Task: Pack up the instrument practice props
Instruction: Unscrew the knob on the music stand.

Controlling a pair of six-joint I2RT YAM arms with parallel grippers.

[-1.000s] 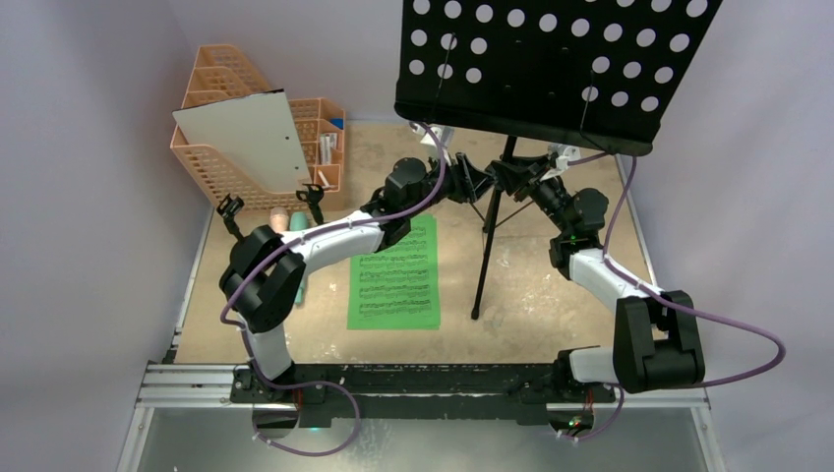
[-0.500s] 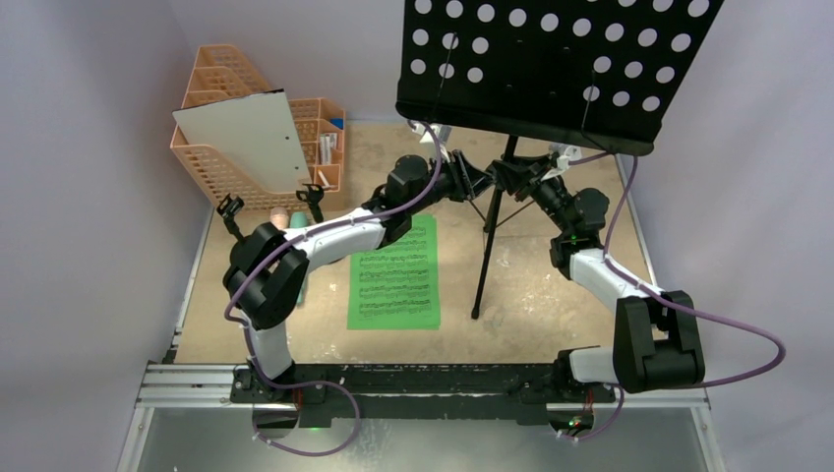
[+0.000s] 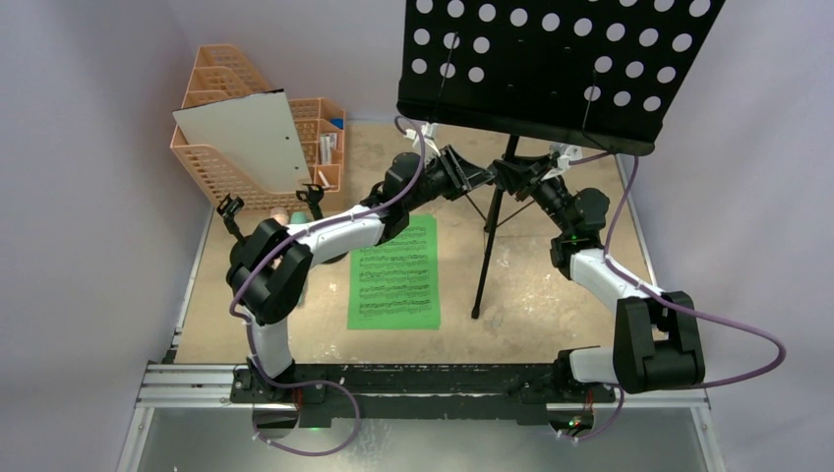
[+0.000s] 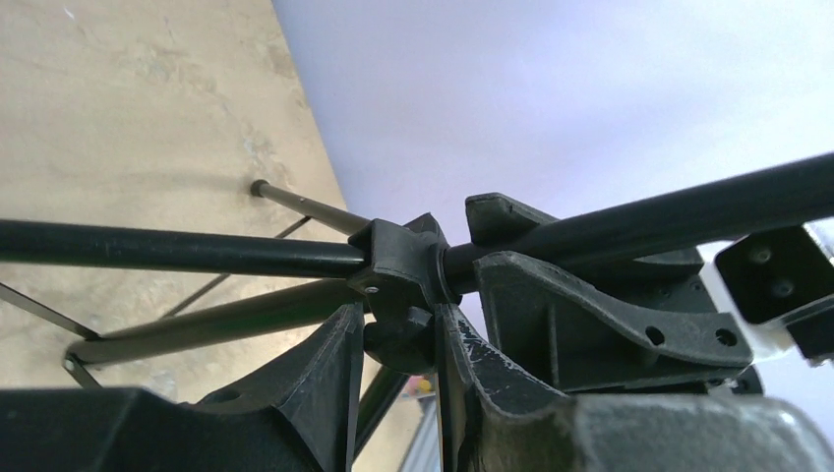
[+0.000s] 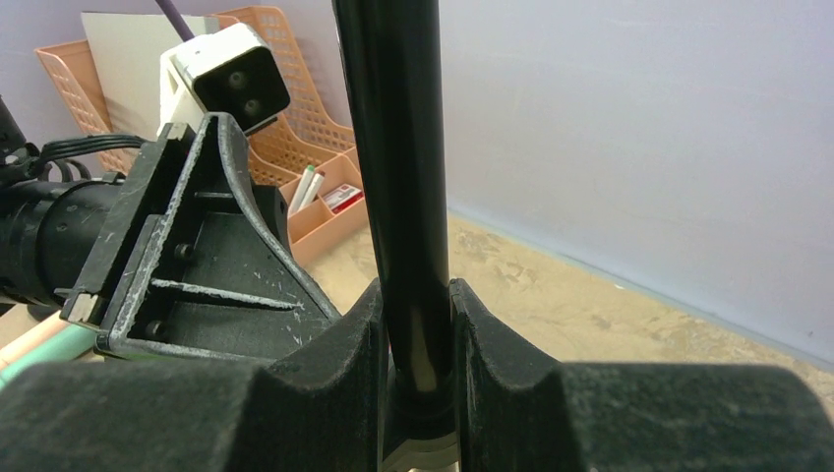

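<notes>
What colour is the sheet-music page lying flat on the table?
The page is bright green with black printed staves, best seen in the top external view.

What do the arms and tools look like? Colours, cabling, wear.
Left arm and right arm: white rounded links, bulky black joint housings. A purple cable loops loosely along each. Left tool and right tool are matte black, with ribbed triangular fingers marked by whitish scuffs and scratches. A white camera box with two lenses sits on the left wrist.

The black music desk (image 3: 536, 98) carries rows of round holes, the sheet-music page (image 3: 395, 275) is green with black notation, the organizer (image 3: 221, 64) orange mesh, the bench (image 3: 551, 285) mottled tan.
</notes>
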